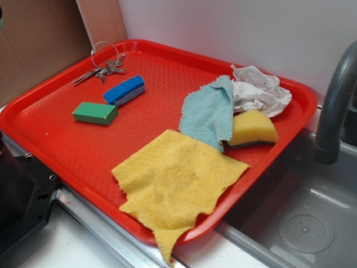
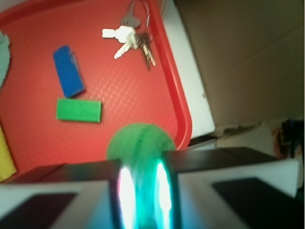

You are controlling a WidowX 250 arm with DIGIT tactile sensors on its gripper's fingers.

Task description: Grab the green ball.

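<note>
A: Where is the green ball [image 2: 139, 143]?

B: Clamped in your gripper [image 2: 141, 191], raised above the red tray [image 2: 183, 119] near its rim, right of the green block [image 2: 78, 110].

A: Which step?

B: Grasp looks complete. Hold pressure; clear room lies over the tray, the cardboard wall [image 2: 248, 62] stands to your right.

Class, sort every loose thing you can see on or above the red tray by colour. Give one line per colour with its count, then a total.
Green: 2, the green block and the green ball held in the gripper
Blue: 2, blue block, light blue cloth
Yellow: 2, yellow cloth, yellow sponge
White: 1, crumpled white cloth
Silver: 1, bunch of keys
Total: 8
</note>
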